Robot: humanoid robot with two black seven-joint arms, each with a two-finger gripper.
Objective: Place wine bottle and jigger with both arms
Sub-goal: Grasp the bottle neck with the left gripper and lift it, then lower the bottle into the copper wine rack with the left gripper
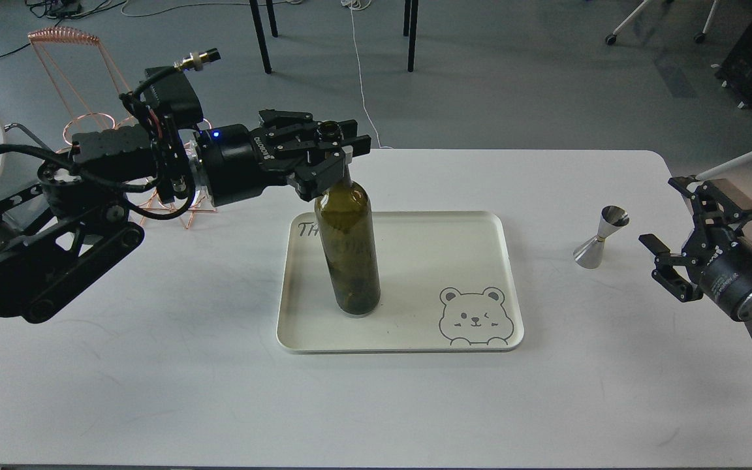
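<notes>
The dark olive-green wine bottle (350, 248) is over the left half of the white tray (514, 281), leaning slightly with its top to the left. My left gripper (337, 149) reaches in from the left and is shut on the bottle's neck just under the mouth. The steel jigger (601, 239) stands upright on the table to the right of the tray. My right gripper (662, 225) is open and empty, a short way to the right of the jigger and apart from it.
The tray has a bear drawing (474, 316) at its front right corner. A copper wire rack (82, 78) stands at the table's back left, behind my left arm. Chair legs and cables lie on the floor beyond the table's far edge.
</notes>
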